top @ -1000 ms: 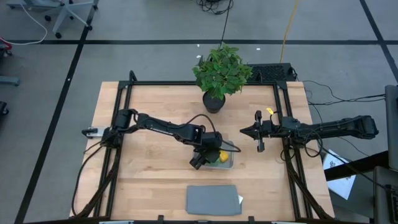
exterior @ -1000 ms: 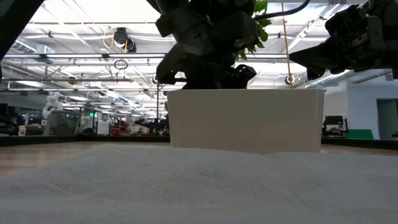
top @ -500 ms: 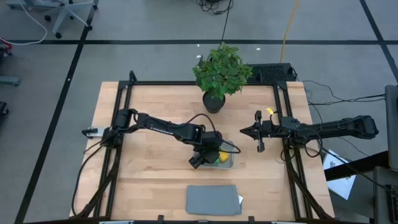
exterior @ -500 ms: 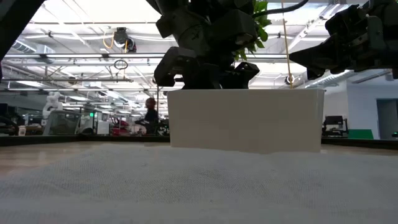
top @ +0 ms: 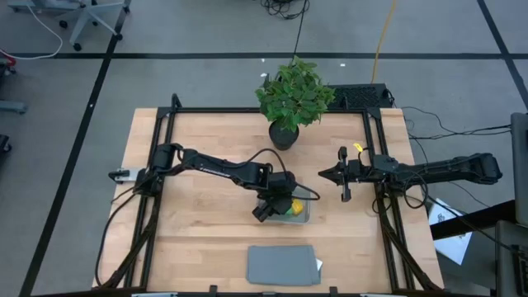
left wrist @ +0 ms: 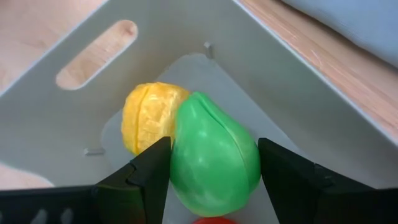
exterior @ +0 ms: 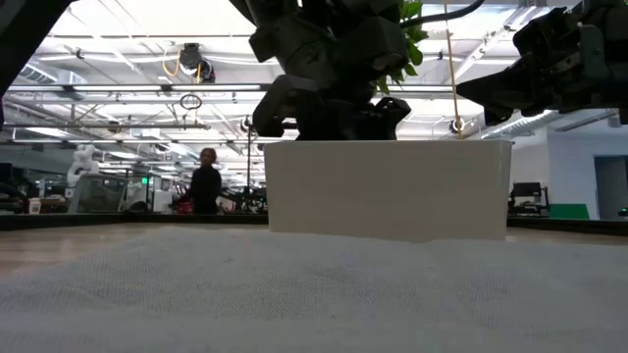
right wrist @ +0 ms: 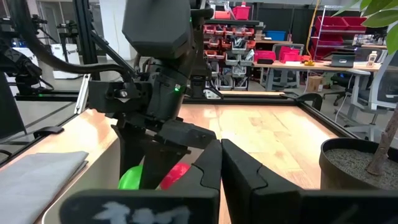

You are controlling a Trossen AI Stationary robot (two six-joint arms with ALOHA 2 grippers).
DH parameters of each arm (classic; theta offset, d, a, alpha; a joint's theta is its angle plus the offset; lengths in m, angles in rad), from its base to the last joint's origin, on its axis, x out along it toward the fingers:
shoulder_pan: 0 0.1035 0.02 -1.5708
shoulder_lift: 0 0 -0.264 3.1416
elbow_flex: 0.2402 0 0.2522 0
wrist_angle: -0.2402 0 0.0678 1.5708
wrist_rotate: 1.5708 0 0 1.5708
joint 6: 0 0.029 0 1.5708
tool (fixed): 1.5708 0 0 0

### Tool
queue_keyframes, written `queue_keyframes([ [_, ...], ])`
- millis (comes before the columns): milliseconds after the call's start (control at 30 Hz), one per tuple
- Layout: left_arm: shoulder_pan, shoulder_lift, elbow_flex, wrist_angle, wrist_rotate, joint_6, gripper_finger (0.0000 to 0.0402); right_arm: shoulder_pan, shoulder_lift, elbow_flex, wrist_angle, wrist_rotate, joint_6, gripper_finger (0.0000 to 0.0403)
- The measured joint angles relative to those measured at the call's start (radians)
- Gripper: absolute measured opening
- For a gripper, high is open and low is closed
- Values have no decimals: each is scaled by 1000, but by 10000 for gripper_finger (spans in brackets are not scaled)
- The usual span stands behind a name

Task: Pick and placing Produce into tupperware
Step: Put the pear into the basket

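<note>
The tupperware (top: 299, 210) stands at the table's middle; in the low view it shows as a pale wall (exterior: 388, 186). My left gripper (top: 277, 206) slants down into it, shut on the round green piece of produce (left wrist: 214, 155). The yellow piece (left wrist: 148, 115) lies on the tupperware's floor just beyond the green one. A sliver of the red piece (left wrist: 214, 220) shows below it, and again in the right wrist view (right wrist: 177, 175). My right gripper (top: 323, 174) waits shut above the table's right side, level and pointing left. My left gripper pinches the green piece by its two opposite sides (left wrist: 181, 158) between its two fingers (left wrist: 149, 180). The fingers slant down from the table's left. The piece sits inside the tupperware, against the yellow one; whether it rests on the floor I cannot tell.
A flat grey rectangle (top: 283, 265) lies near the front edge, below the tupperware. A leafy potted plant (top: 293, 99) stands at the far edge. A black frame (top: 165, 124) runs round the table. Bare wood lies to the left (top: 206, 223). A person (exterior: 206, 186) stands in the room beyond.
</note>
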Motion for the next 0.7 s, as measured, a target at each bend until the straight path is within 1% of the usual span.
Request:
queue_keyframes([
  [233, 0, 0, 0, 39, 0, -2, 214, 0, 0, 0, 7, 0, 0, 0],
  [700, 1, 0, 0, 57, -1, -18, 214, 0, 0, 0, 7, 0, 0, 0],
])
